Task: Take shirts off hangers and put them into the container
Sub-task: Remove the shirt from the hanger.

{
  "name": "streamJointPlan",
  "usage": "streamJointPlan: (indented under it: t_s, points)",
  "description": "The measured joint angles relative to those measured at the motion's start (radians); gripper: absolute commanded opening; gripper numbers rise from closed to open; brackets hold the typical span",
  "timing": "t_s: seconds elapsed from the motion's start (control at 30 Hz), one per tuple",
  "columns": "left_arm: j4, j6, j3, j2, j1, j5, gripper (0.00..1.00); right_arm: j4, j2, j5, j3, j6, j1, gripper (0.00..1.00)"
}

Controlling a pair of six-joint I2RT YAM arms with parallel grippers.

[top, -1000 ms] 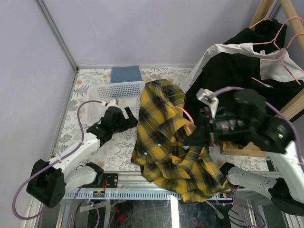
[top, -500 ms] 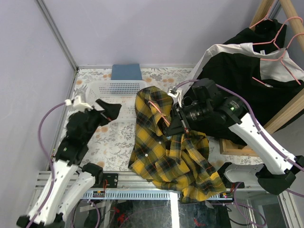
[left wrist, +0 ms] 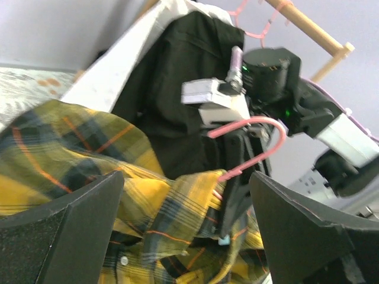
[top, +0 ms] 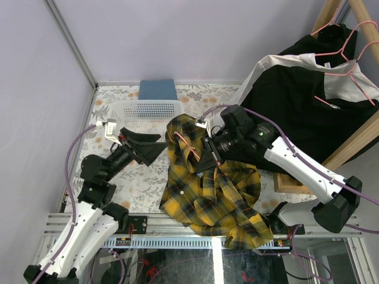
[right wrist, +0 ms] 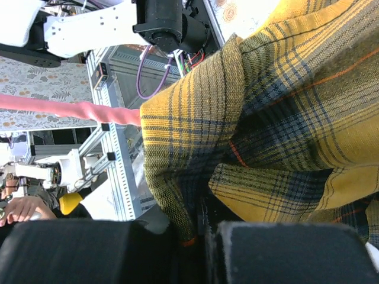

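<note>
– While the left gripper (top: 157,147) stands spread and empty, where lies the plaid shirt (top: 207,195)?
– Just to its right, soft woven cloth, draped collar-far, hem-near; right gripper (top: 200,161) clamped shut on the collar; thin pink wire hanger (top: 186,142) hook protruding there; perforated white container (top: 148,109) beyond, back-left.

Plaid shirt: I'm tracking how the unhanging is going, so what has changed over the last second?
The right gripper, clamped on the plaid shirt, swung left, dragging the shirt with it. The left gripper lifted and points, open, at the shirt. The basket, blue cloth and hung shirts stayed put.
</note>
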Motion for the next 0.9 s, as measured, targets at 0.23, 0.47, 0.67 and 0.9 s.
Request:
streamJointPlan:
  t_s: [0.23,0.47,0.67,0.9]
  points:
    - [0.074,0.113,-0.014,0.029,-0.222,-0.005,0.73,0.083,0.026,-0.027,-0.035,0.035,0.002,0.01]
    - [0.088,0.322,0.003,0.177,-0.481,-0.192,0.58,0.115,0.041,-0.049,-0.051,0.061,0.005,0.01]
    - [0.136,0.412,0.0,0.209,-0.549,-0.322,0.49,0.126,0.035,-0.052,-0.08,0.07,0.006,0.02]
    - [0.207,0.441,-0.003,0.22,-0.558,-0.368,0.27,0.142,0.032,-0.054,-0.098,0.07,0.011,0.03]
